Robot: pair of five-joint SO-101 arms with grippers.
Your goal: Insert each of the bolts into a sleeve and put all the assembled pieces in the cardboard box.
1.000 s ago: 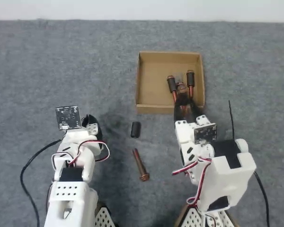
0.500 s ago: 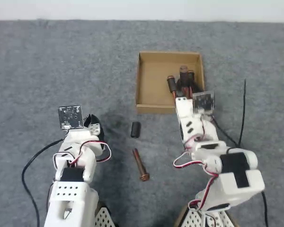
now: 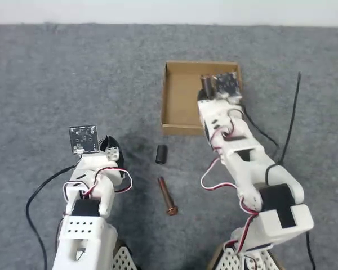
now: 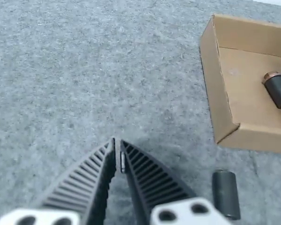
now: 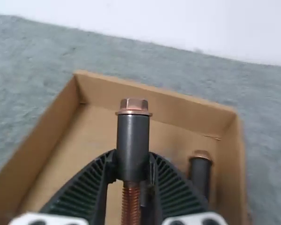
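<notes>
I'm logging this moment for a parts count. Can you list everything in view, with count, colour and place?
cardboard box: one, brown, on the carpet ahead of the right arm.
held assembled piece: one, copper bolt in a black sleeve, clamped over the box.
assembled piece in the box: at least one, copper and black, on the box floor.
loose sleeve: one, black, on the carpet between the arms, near the box's front wall.
loose bolt: one, copper, on the carpet, nearer the arm bases than the sleeve.
carpet: grey, under everything.
left gripper: black fingers shut, empty, above bare carpet.
right gripper: black fingers shut on the held piece.
</notes>
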